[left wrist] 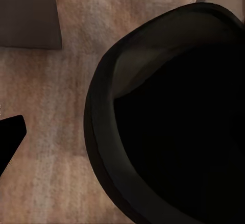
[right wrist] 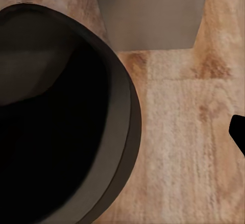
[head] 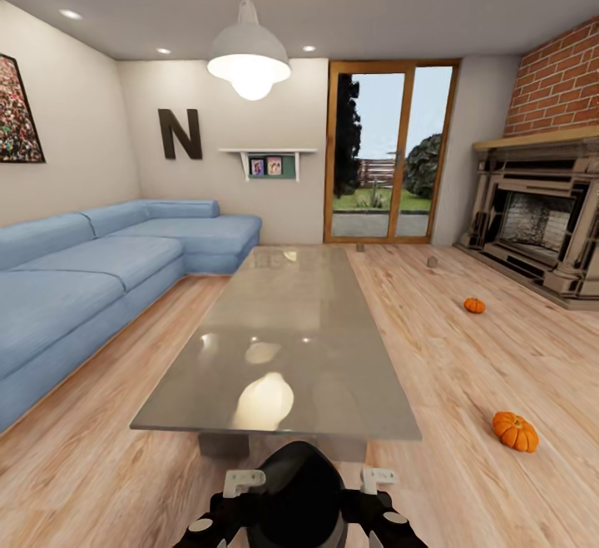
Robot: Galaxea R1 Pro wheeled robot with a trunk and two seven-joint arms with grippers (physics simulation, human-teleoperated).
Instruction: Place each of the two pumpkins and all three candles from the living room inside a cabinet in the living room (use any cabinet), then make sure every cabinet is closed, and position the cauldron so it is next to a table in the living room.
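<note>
Black cauldron [head: 299,494] sits between both arms, just before glass table [head: 283,348]; gripper states can't be told. Two pumpkins [head: 515,431] [head: 474,305] on floor right, well apart.

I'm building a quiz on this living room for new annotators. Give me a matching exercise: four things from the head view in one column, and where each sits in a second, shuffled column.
Things:
1. sofa
2. nearer pumpkin
3. fireplace
4. cauldron

Places:
A. under the brick wall, far right
B. on the wood floor, right of the table's near end
C. along the left wall
D. at the table's near end, directly in front of the robot

Pairs: 1-C, 2-B, 3-A, 4-D
</note>
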